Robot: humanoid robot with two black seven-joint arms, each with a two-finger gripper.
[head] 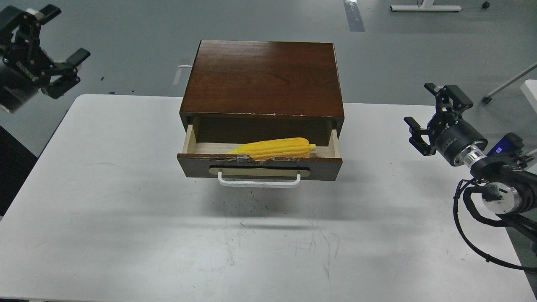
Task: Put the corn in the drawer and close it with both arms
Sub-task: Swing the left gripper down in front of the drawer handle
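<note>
The yellow corn (272, 148) lies on its side inside the open drawer (259, 166), tapered end to the left. The drawer has a dark brown front with a beige plate and a white bar handle (259, 181), and sticks out of the brown wooden cabinet (262, 77). My left gripper (49, 45) is open and empty, high at the far left, beyond the table's back-left corner. My right gripper (428, 112) is open and empty, above the table's right side, well right of the drawer.
The white table (126, 209) carries the cabinet at its back middle; scuff marks lie in front of the drawer. Black cables (474, 235) loop from my right arm near the table's right edge. Grey floor lies beyond the table.
</note>
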